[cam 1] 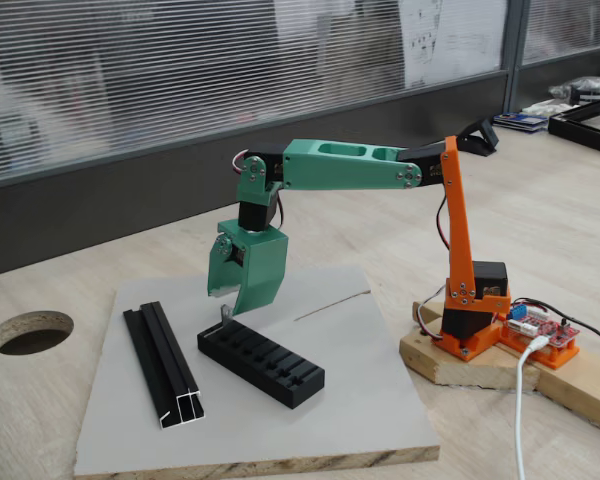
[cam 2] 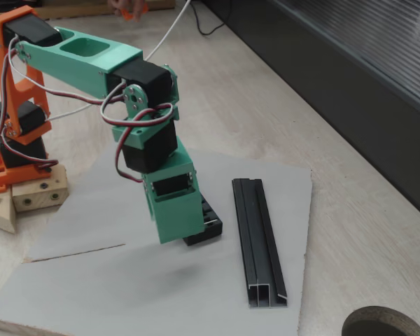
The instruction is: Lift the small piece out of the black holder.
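The black holder [cam 1: 263,362] lies slantwise on the grey board [cam 1: 360,400], its row of slots facing up. The small piece [cam 1: 223,314], a thin grey tab, stands upright at the holder's left end. My green gripper [cam 1: 228,300] hangs directly over that end, pointing down, with the tab just below the gap between its fingertips. The jaws stand apart, and I see nothing gripped between them. In a fixed view from the other side, the gripper [cam 2: 178,236] covers most of the holder [cam 2: 208,225] and hides the small piece.
A long black channel profile [cam 1: 163,365] [cam 2: 259,241] lies on the board beside the holder. A round hole [cam 1: 30,331] is cut in the wooden table off the board. The orange arm base [cam 1: 470,300] sits on a wooden block with a red circuit board and cables.
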